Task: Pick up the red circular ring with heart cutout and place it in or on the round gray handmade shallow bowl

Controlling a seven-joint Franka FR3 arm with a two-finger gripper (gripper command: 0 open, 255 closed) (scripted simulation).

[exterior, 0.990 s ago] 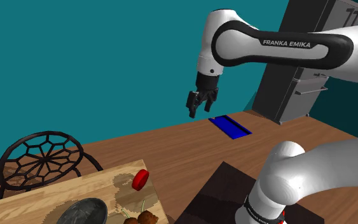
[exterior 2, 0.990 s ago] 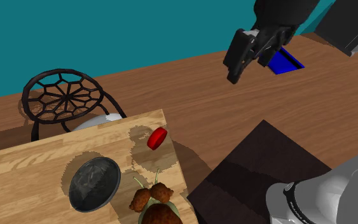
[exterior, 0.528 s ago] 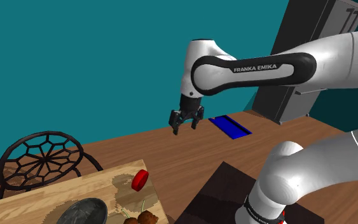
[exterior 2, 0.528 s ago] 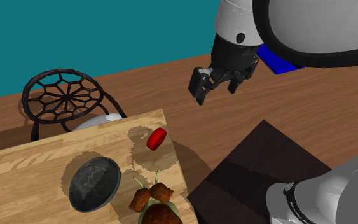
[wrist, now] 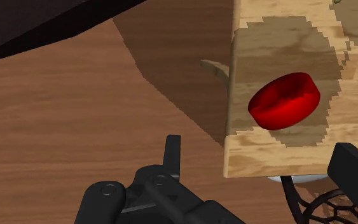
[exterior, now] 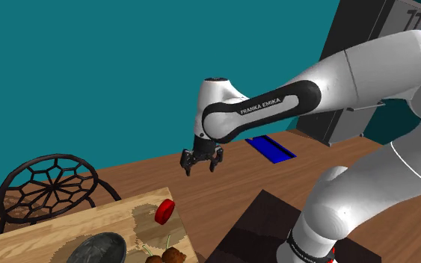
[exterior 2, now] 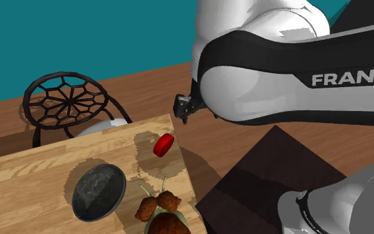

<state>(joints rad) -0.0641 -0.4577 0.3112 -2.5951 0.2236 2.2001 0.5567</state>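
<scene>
While our gripper (exterior: 200, 169) hangs in the air off the corner of the wooden table (exterior 2: 26, 174), its fingers (wrist: 172, 153) spread apart and clasping nothing, we find the red ring (wrist: 284, 100) lying on a darker patch of that table just inside the same corner, ahead of the fingers and untouched by them. Farther along the table sits the dark grey bowl (exterior 2: 98, 192), apart from the ring.

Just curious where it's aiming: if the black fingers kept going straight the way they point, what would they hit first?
Probably the light wooden table near its corner, just short of the red ring; depth is hard to judge.
</scene>
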